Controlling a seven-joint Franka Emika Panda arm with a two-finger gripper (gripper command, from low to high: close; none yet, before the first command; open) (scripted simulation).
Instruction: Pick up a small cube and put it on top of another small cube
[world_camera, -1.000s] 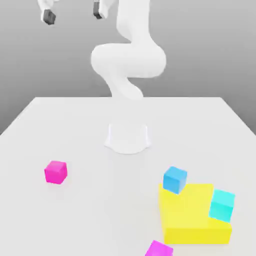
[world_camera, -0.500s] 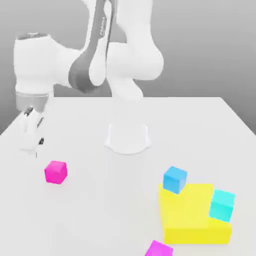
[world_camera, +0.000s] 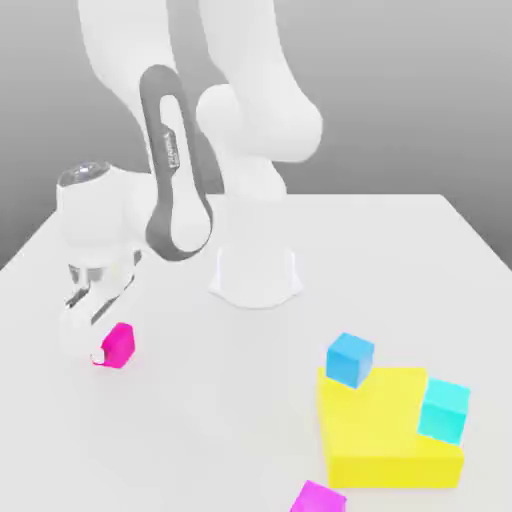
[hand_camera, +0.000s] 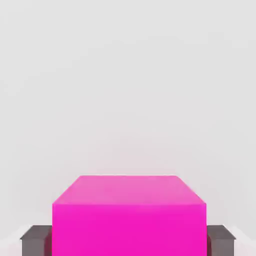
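Two dark fingers (hand_camera: 36, 239) of the gripper (world_camera: 97, 350) pinched the small pink cube (world_camera: 118, 346) from opposite sides, so it sat squarely between them, low on the white table (world_camera: 400, 260). Away from the gripper, toward the exterior view's right, the blue cube (world_camera: 350, 360) rested on top of the yellow block (world_camera: 385, 430), well apart; the lift would likely need to carry that way.

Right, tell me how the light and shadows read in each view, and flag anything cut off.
Exterior view: soft, even light; only faint shadows on the white table; the magenta cube is cropped at the bottom edge. Hand view: the hot-pink cube is flatly lit, no glare, cut off at the bottom, dark fingers at its sides.
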